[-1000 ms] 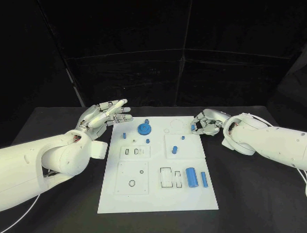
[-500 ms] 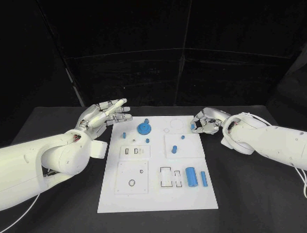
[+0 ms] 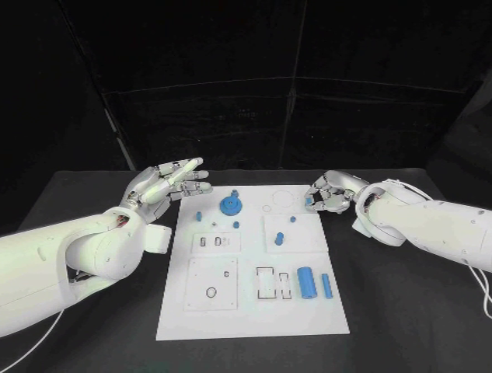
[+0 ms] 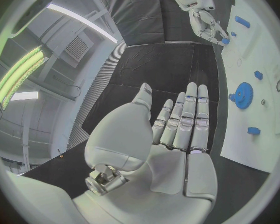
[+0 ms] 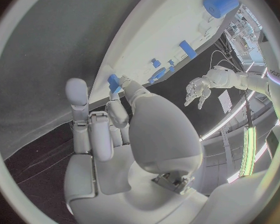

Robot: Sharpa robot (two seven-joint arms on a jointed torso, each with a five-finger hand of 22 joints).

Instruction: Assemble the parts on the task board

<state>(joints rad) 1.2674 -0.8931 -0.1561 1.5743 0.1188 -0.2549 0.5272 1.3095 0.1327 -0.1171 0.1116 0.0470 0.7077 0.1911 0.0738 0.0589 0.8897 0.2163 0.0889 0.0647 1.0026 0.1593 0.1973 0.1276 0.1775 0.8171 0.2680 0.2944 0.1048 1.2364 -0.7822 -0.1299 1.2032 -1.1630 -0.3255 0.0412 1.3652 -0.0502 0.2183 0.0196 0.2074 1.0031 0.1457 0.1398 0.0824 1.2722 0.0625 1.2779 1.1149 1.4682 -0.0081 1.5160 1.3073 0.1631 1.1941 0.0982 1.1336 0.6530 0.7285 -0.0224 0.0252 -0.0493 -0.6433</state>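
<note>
The right hand (image 3: 331,194) hovers at the far right corner of the flat white rectangular task board (image 3: 201,315), its fingers curled in around a small blue plastic peg (image 5: 114,82) pinched at the fingertips. From the head view the peg shows as a blue speck on the board-facing side of that hand.

The left hand (image 3: 167,183) is raised beside the board's far left edge, palm sideways, fingers straight and close together, holding nothing. The blue toothed gear wheel (image 3: 232,207) sits on the board just inboard of its fingertips.

Risks from this position:
- The pinch appears shallow, on the peg's end only. A jolt or a finger adjustment during transport could tip or drop the peg.
- The curled fingers screen the peg tip from above, so alignment with a board hole is likely to be poor; an off-axis push could jam it.
- The short blue studs (image 3: 294,221) stand close to the right hand; a low sweep could knock them.
</note>
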